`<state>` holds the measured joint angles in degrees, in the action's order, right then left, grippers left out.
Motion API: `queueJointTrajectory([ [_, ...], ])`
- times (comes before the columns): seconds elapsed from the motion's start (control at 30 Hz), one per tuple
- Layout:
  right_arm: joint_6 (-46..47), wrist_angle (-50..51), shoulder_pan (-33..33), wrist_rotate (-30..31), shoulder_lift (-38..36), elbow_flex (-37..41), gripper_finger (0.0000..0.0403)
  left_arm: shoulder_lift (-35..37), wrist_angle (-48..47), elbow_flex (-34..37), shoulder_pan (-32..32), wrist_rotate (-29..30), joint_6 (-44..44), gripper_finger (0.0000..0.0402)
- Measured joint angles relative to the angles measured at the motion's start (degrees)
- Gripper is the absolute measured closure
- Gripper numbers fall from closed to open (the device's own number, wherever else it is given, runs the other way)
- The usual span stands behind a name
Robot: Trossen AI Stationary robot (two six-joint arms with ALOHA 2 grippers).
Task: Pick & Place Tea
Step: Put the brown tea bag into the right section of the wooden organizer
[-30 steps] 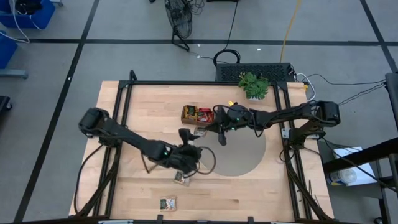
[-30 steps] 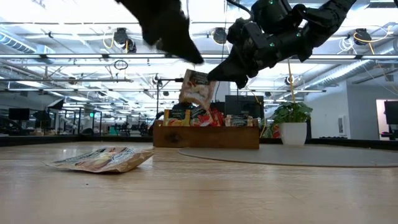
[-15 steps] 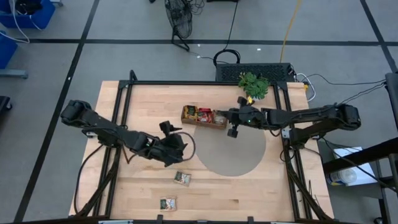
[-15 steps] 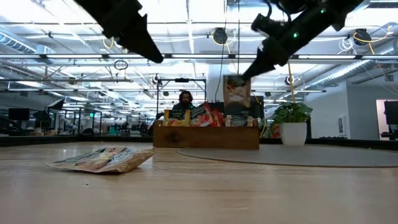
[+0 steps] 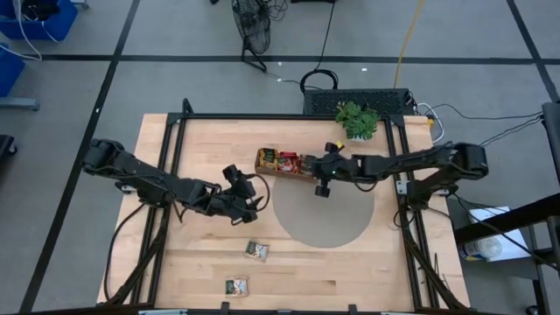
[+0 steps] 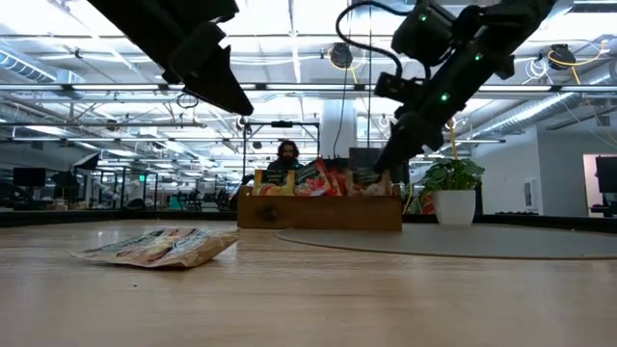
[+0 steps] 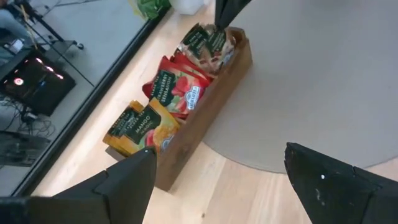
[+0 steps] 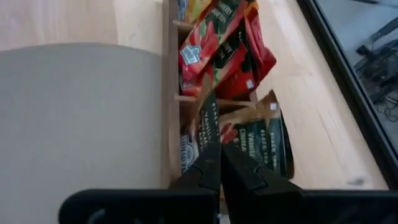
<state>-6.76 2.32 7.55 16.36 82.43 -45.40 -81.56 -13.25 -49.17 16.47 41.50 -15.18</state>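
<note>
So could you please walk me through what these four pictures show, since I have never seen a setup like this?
It is a robot with two dark arms at a wooden table. One picture looks straight down, one looks level across the tabletop, and one comes from each wrist. The right gripper is shut on a tea sachet, lowering it into the end compartment of the wooden tray, which already holds red and yellow sachets. The left gripper is open, empty, above the table. Two loose sachets lie near the front edge. A potted plant stands behind the tray.
</note>
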Motion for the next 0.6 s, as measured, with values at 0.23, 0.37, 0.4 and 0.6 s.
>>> queueJointTrajectory([
  [0.23, 1.24, -0.17, 0.00, 3.74, 3.02, -0.01, 0.0403, -0.02, -0.13, 0.00, 0.00, -0.07, -0.17, 0.0053],
  [0.37, 1.58, -0.55, 0.00, 4.75, 3.57, 0.01, 0.0403, -0.02, -0.32, 0.00, 0.00, -0.07, -0.22, 0.0053],
  [0.4, 1.79, -0.73, -0.02, 4.85, 3.55, 0.01, 0.0403, -0.02, -0.27, 0.00, 0.00, -0.07, -0.24, 0.0053],
  [0.6, 2.81, -0.74, -0.15, 10.55, 3.53, -0.01, 0.0403, -0.02, -0.38, 0.00, -0.07, -0.09, -0.44, 0.0053],
])
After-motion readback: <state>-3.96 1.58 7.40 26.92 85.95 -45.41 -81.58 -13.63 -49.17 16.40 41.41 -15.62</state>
